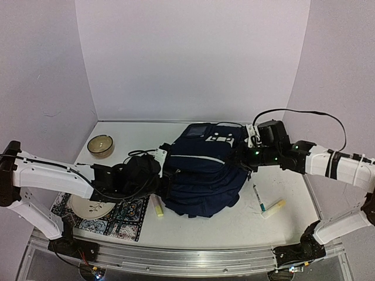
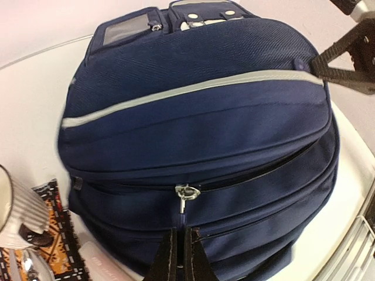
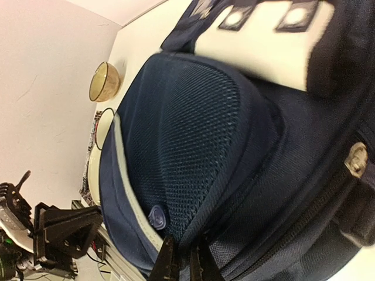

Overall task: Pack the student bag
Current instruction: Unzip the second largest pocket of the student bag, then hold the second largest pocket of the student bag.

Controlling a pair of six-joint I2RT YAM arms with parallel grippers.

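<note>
2 grippers (left (image 2: 180, 232), right (image 3: 183, 241)) pinch the student bag (image 1: 202, 175).

One student bag (image 1: 202, 175), bowl (image 1: 101, 146), plate (image 1: 88, 208), mat (image 1: 120, 221); two markers (image 1: 259, 197), one tube (image 1: 157, 206).

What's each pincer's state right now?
Left pincer: closed, pinching student bag fabric.
Right pincer: closed, pinching student bag too.

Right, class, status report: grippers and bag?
Left gripper shut on bag front. Right gripper shut on bag side. Pen loose beside it, nothing blocking.
</note>
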